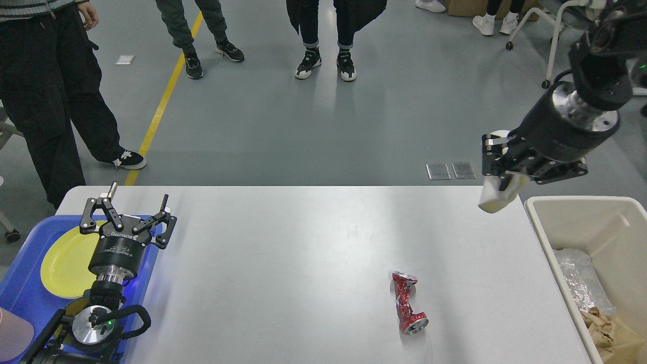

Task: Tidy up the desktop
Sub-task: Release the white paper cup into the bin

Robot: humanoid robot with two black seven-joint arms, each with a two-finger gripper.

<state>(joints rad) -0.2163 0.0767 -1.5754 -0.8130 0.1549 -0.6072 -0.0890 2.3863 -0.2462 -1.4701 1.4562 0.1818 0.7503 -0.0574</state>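
The white desktop [283, 273] fills the middle of the head view. A crushed red can [407, 303] lies on it at the right front. My right gripper [498, 174] is shut on a white paper cup [496, 198] and holds it in the air above the desktop's far right corner, just left of the cream bin [581, 207]. My left gripper [129, 210] is open and empty, pointing away over the blue tray [22, 288] at the left edge.
A yellow plate [63, 265] lies in the blue tray. The cream bin at the right holds crumpled foil [581, 278] and brown paper scraps [604, 323]. Several people stand on the grey floor beyond the table. A yellow floor line [162, 101] runs past the far left.
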